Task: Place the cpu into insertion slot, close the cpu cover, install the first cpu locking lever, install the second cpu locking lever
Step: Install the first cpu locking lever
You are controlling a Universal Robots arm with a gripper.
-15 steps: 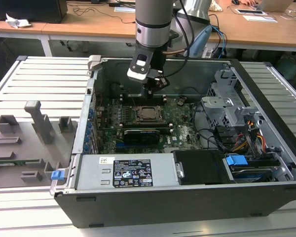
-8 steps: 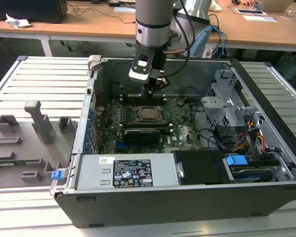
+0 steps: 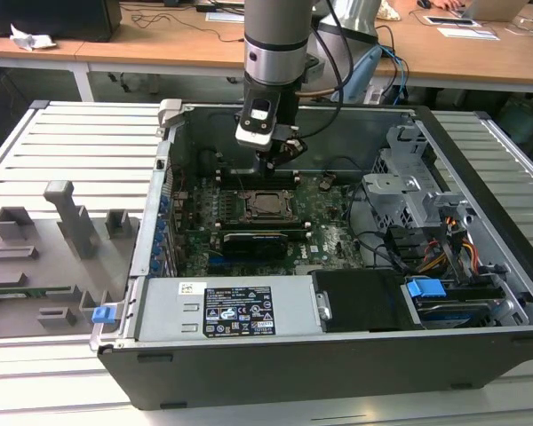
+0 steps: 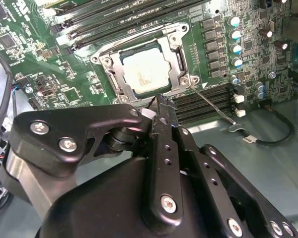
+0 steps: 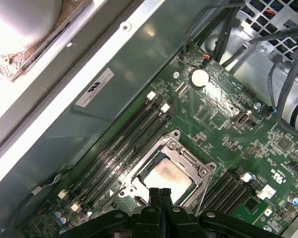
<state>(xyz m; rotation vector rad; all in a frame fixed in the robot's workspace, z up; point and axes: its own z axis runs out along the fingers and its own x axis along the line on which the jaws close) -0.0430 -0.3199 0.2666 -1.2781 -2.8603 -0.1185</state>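
Open computer case (image 3: 338,364) lying on a slatted table (image 3: 62,142). The arm (image 3: 275,40) reaches down from above into the case. Its gripper (image 3: 270,165) hangs over the green board (image 3: 324,222), just beyond the insertion slot (image 3: 245,209), in which the cpu (image 3: 268,204) lies flat. A black card (image 3: 262,241) runs just in front of the slot. A grey fixture (image 3: 58,235) stands on the table at the exterior view's left. Wooden desks (image 3: 160,40) stand behind.
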